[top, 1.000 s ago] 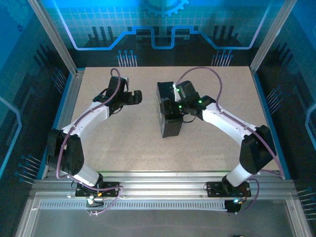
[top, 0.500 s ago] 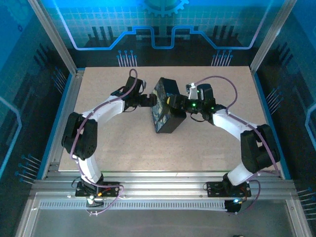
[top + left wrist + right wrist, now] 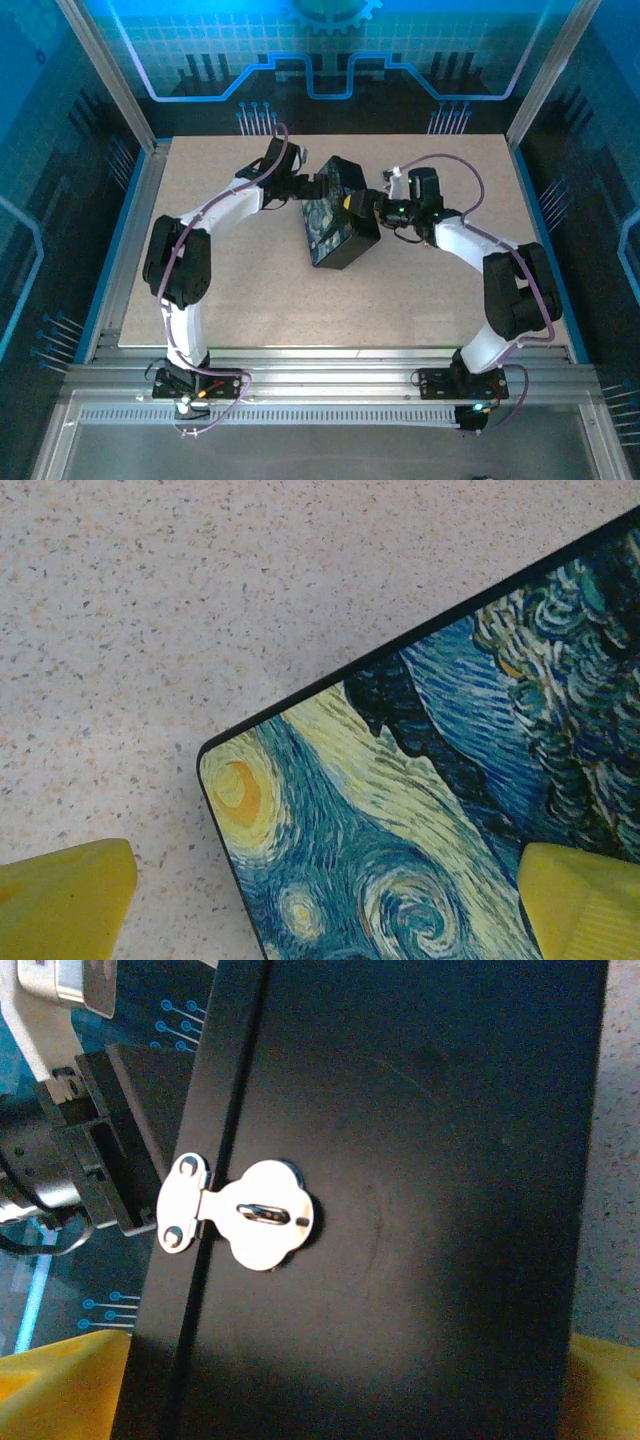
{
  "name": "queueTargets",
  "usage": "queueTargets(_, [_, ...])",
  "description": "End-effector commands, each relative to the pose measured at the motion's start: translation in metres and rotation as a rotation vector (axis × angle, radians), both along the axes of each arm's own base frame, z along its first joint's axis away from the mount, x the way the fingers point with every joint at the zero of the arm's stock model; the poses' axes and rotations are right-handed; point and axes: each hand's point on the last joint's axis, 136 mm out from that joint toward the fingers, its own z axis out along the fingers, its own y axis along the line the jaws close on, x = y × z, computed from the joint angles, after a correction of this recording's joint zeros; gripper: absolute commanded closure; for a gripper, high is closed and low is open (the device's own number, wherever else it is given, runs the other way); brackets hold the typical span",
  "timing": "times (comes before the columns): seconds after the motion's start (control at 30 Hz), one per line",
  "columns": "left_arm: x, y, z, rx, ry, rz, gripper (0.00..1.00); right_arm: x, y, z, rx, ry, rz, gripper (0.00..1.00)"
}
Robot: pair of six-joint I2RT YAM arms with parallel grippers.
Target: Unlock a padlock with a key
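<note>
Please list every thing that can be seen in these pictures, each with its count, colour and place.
box: one, black with blue-and-yellow painted lid, mid-table between the grippers
hasp: one, silver, on the box's black side
table: one, speckled beige, under the box
rails: several, silver, near edge
cables: two, purple, along the arms
arms: two, white and black, left arm and right arm
left gripper: one, yellow fingers, open over a lid corner
right gripper: one, yellow fingers, open, facing the hasp
</note>
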Motion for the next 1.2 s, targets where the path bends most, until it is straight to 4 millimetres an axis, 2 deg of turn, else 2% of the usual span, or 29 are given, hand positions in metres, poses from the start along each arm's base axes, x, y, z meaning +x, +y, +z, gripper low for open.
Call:
queueTargets(0.0, [0.000, -0.005, -0.012, 0.036, 0.038, -0.035, 0.01, -0.018, -0.016, -0.055, -0.104, 0.166, 0.010, 0.00])
queueTargets(0.17, [0.002, -0.012, -0.019, 0.034, 0.046, -0.048, 0.01, -0.016, -0.027, -0.051, -0.088, 0.173, -0.001, 0.00])
queueTargets(0.4, [0.005, -0.014, -0.026, 0.032, 0.053, -0.048, 0.01, -0.020, -0.024, -0.047, -0.084, 0.165, 0.035, 0.00])
queueTargets(0.7, [0.002, -0.017, -0.020, 0.093, 0.043, -0.083, 0.01, -0.029, -0.030, -0.069, -0.248, 0.214, 0.058, 0.00])
queueTargets(1.03, [-0.009, -0.019, -0.046, 0.106, 0.090, -0.062, 0.01, -0.025, -0.012, -0.076, -0.128, 0.227, 0.092, 0.00])
queueTargets(1.17, [-0.012, -0.016, -0.061, 0.125, 0.117, -0.055, 0.02, -0.022, -0.023, -0.077, -0.153, 0.236, 0.060, 0.00])
